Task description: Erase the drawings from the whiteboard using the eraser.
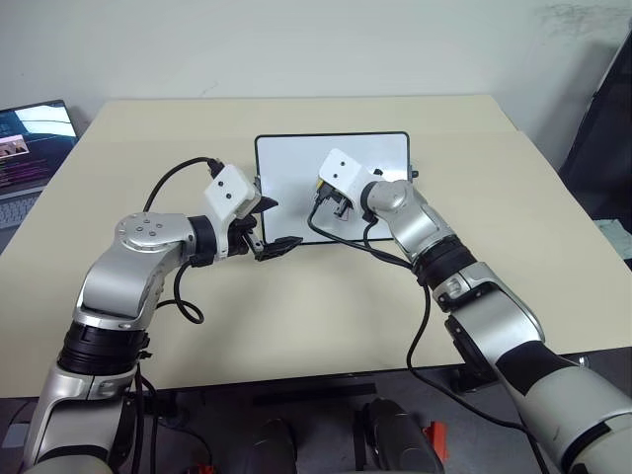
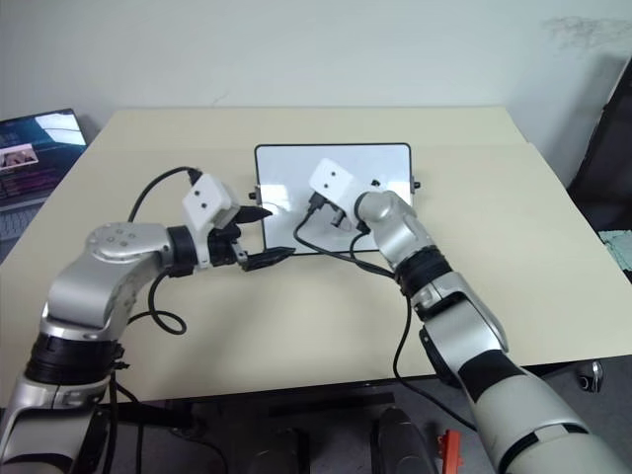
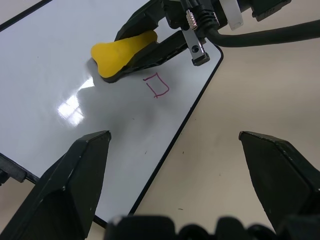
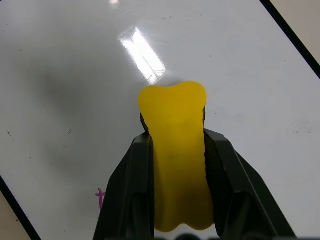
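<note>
From your head view, the right gripper (image 1: pixel 334 205) sits over the whiteboard (image 1: pixel 385 148) on the tabletop (image 1: pixel 296 316), and the left gripper (image 1: pixel 265 225) hovers at the board's near left corner. A laptop (image 1: pixel 30 148) sits well off to the left of that arm.

In the left wrist view, your left gripper's fingers (image 3: pixel 65 185) stand wide apart with nothing between them. Ahead of them the right gripper is clamped on the eraser (image 3: pixel 120 52), which rests on the board. Just beside the eraser, on the side nearer your left gripper, one small red square (image 3: pixel 157 85) remains near the board's edge.

In the right wrist view, the right gripper (image 4: pixel 177 175) is closed tight on the yellow eraser (image 4: pixel 175 150), its front end sticking out past the fingertips onto the white surface. A bit of red line (image 4: pixel 100 197) peeks out beside one finger (image 4: pixel 127 195).

Watch the risks here. I judge the square could be missed if your stroke passes beside it. Pressing hard near the edge could slide the board, since your left gripper is not holding it. Too steep a tilt might let the fingertips scrape the surface instead of the eraser.
</note>
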Available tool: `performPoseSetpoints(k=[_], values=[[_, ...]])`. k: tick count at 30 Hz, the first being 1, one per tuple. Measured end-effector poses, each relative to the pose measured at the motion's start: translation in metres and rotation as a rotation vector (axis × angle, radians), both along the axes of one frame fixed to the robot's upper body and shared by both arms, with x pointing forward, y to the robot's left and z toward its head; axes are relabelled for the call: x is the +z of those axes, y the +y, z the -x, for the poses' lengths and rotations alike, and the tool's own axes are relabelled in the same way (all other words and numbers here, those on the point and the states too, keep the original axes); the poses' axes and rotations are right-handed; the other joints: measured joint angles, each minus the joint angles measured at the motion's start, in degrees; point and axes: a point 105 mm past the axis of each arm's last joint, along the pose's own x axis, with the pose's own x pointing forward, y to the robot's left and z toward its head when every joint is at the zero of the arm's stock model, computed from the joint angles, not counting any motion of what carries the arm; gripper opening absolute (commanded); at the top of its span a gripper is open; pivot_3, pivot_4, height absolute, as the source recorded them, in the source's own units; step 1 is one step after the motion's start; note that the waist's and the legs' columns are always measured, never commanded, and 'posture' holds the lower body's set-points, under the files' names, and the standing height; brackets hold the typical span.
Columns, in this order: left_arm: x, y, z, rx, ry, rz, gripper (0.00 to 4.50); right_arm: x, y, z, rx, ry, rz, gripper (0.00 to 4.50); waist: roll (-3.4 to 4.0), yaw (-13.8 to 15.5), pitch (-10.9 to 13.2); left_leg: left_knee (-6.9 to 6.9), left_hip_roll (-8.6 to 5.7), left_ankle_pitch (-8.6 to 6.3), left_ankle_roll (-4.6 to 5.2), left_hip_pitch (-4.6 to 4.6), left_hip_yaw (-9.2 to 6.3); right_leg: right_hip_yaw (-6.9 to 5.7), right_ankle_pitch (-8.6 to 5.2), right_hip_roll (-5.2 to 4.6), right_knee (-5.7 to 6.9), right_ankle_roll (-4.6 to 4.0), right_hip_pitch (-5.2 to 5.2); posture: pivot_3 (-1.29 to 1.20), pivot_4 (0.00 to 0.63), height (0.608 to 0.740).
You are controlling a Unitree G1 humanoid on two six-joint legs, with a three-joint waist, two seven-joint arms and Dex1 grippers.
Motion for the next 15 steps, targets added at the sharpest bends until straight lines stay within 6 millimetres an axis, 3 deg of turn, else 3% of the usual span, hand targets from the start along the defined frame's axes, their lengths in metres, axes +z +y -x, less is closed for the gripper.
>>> performPoseSetpoints(k=[15], values=[[0.0, 0.0, 0.0, -0.002, -0.001, 0.0, 4.5, -0.012, -0.055, 0.004, -0.014, 0.023, 0.104, 1.0, -0.01, 2.51, -0.01, 0.05, -0.01, -0.01, -0.02, -0.02, -0.02, -0.02, -0.1, 0.0, -0.07, -0.18, 0.06, 0.0, 0.15, 0.74]])
